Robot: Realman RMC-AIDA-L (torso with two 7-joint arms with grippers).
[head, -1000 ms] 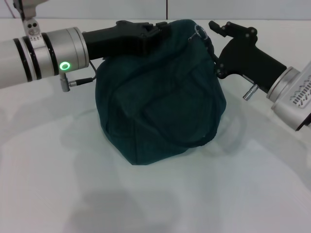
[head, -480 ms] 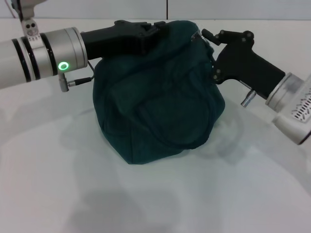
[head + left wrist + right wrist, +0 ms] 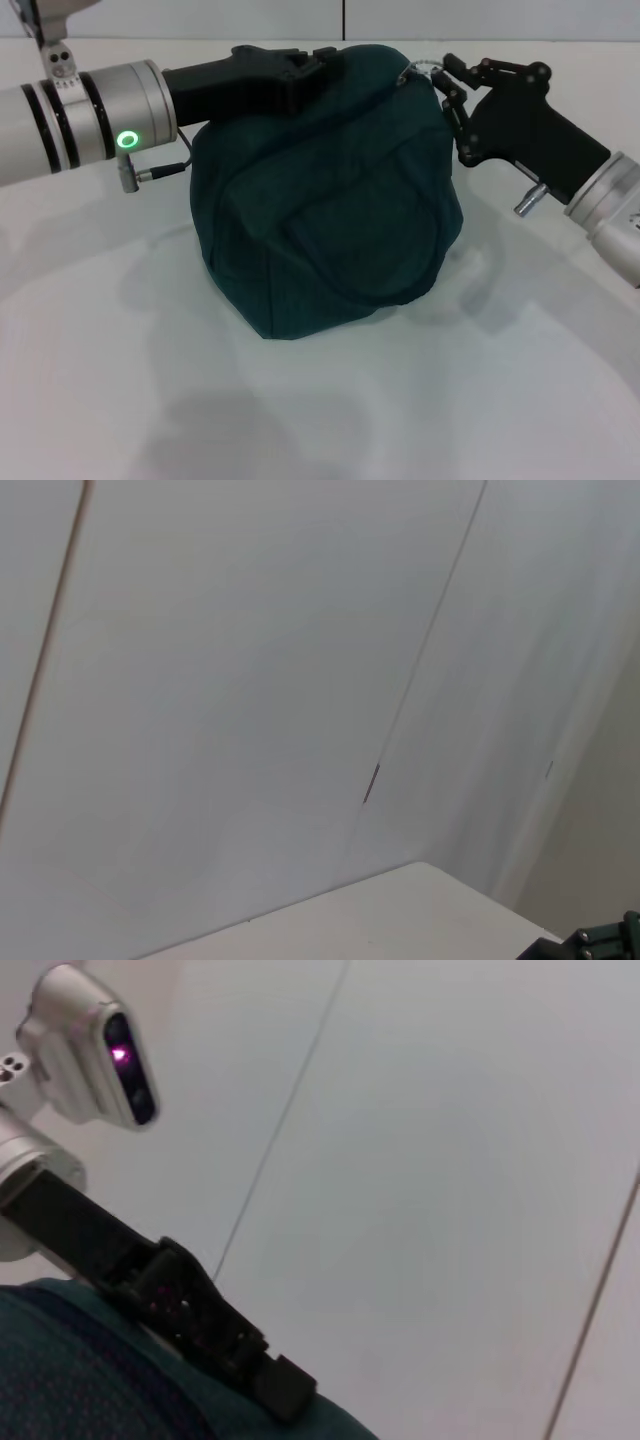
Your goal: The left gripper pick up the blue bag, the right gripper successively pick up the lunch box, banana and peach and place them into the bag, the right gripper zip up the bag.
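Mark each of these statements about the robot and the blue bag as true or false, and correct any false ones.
1. The blue bag lies flat and empty on the table. False: it stands bulging in a rounded heap.
2. The left claw is at the top of the bag. True.
3. The right claw hangs far from the bag. False: it is at the bag's upper corner, by the ring zip pull.
4. A banana lies on the table beside the bag. False: no fruit is in sight.
5. A green light glows on the left arm's cuff. True.
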